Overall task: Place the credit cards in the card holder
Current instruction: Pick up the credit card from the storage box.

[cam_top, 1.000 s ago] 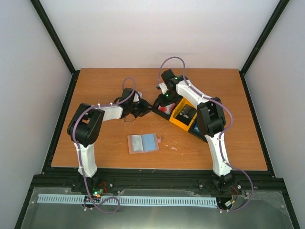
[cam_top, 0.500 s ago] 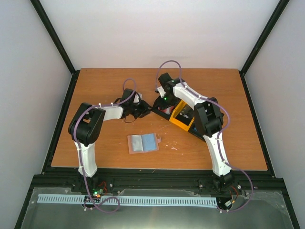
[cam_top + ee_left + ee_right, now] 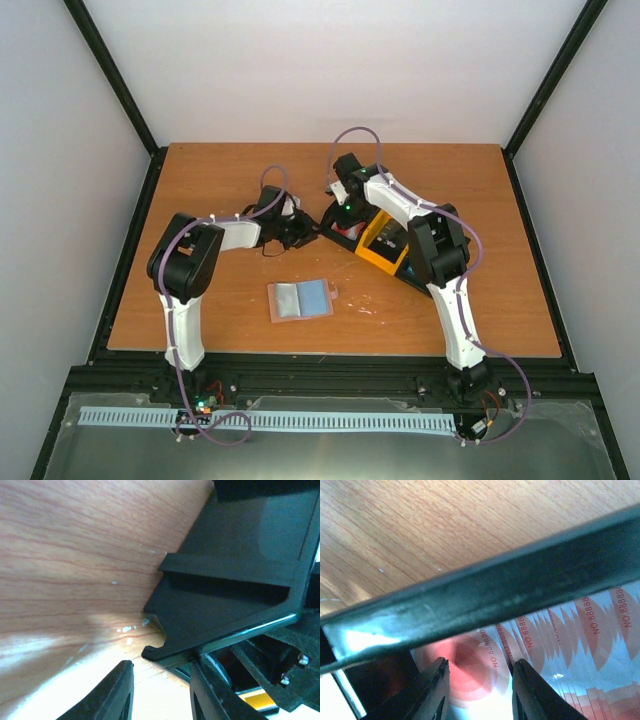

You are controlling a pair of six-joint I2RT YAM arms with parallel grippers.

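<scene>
The card holder (image 3: 300, 299) lies open on the table in front of the arms, tan-edged, with pale pockets; its right pocket looks blue. Red-and-white credit cards (image 3: 570, 625) stand fanned in the left compartment of the black-and-yellow tray (image 3: 380, 243). My right gripper (image 3: 480, 690) is open, down inside that compartment just behind the tray's black wall (image 3: 485, 592), with the front card (image 3: 470, 665) between its fingers but not clamped. My left gripper (image 3: 160, 692) is open and empty, low over the wood at the tray's left corner (image 3: 165, 647). In the top view the grippers sit at the tray's left end, left (image 3: 303, 230) and right (image 3: 345, 214).
The tray lies diagonally at the table's middle right, its yellow middle section (image 3: 383, 248) under the right arm. Bare wooden table (image 3: 200, 300) surrounds the card holder. Black frame rails run along the table's edges.
My right gripper has dropped lower into the tray's left compartment. My left arm has edged slightly toward the tray's corner. The card holder has not moved.
</scene>
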